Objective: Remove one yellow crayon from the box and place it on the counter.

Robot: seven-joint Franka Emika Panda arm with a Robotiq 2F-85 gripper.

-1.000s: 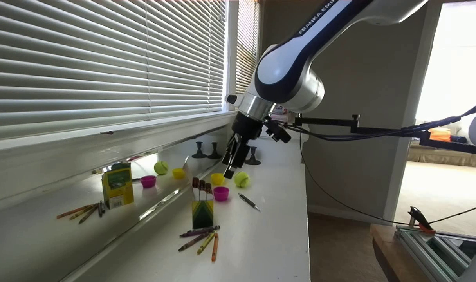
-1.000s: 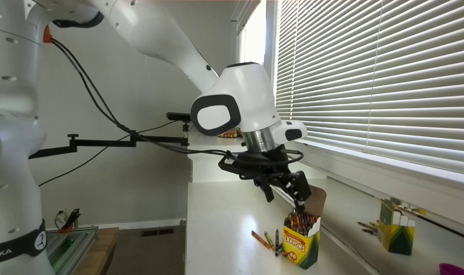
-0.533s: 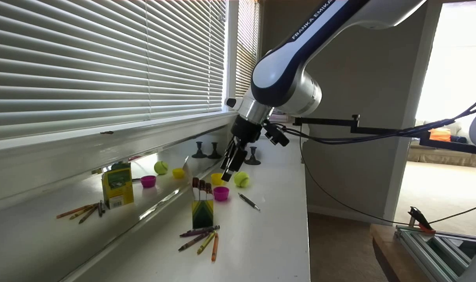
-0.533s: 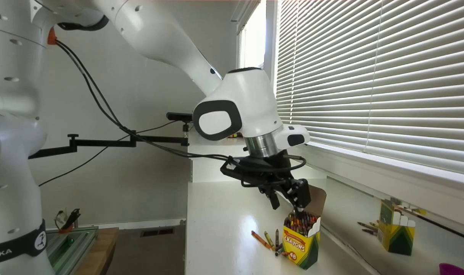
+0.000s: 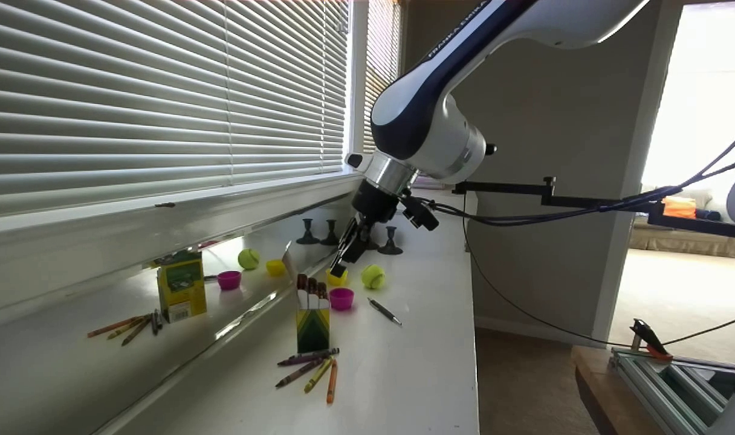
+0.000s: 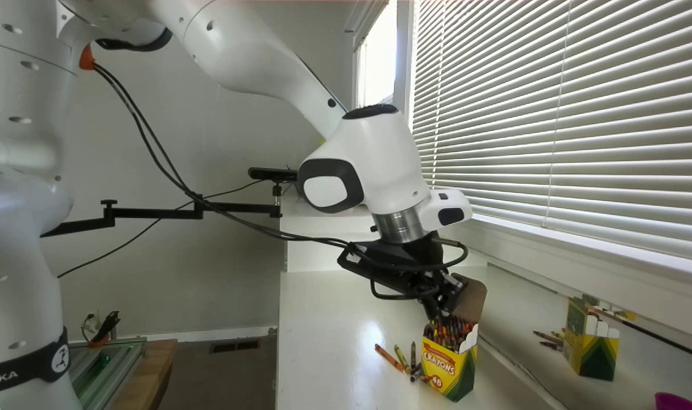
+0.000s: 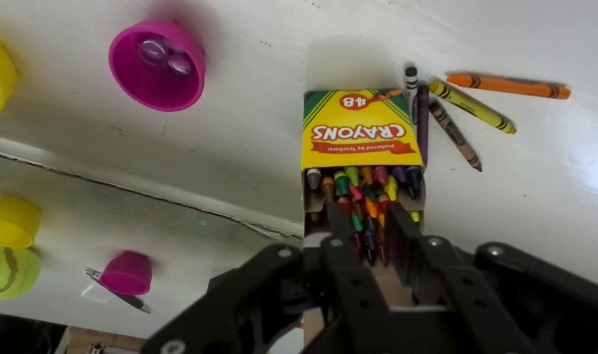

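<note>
Counter (image 5: 416,362): box (image 7: 360,130) seemingly under end effector (image 7: 368,213)

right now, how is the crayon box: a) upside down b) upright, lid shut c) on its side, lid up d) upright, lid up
d, because in an exterior view the box stands on its base on the counter, its lid up behind the exposed crayon tips.
</note>
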